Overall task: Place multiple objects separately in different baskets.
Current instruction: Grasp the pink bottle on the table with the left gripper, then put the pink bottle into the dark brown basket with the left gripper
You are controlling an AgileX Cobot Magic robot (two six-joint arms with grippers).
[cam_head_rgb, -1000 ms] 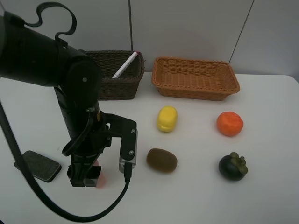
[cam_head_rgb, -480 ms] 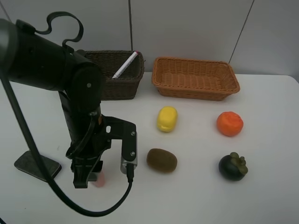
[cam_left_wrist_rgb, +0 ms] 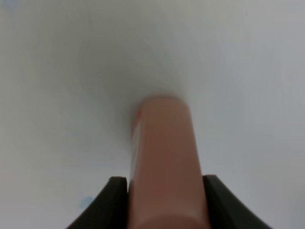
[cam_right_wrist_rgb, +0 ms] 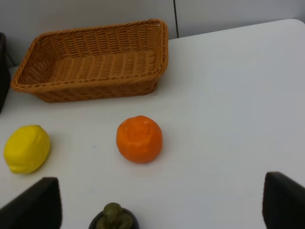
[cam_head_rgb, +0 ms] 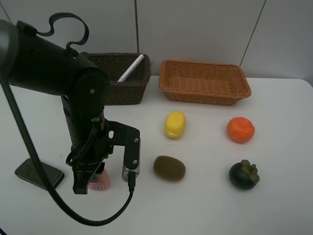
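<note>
Both jaws: left pinching the pink cylindrical plastic bottle (cam_left_wrist_rgb: pixel 164 157), right gaping.
Risk: we are risking it slipping, being smooth and round.

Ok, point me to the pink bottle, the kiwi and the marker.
pink bottle (cam_left_wrist_rgb: pixel 164 152): left wrist view, middle of its pink body.
kiwi (cam_head_rgb: pixel 169 168): exterior high view, centre of its brown skin.
marker (cam_head_rgb: pixel 131 68): exterior high view, midway along its white barrel.
</note>
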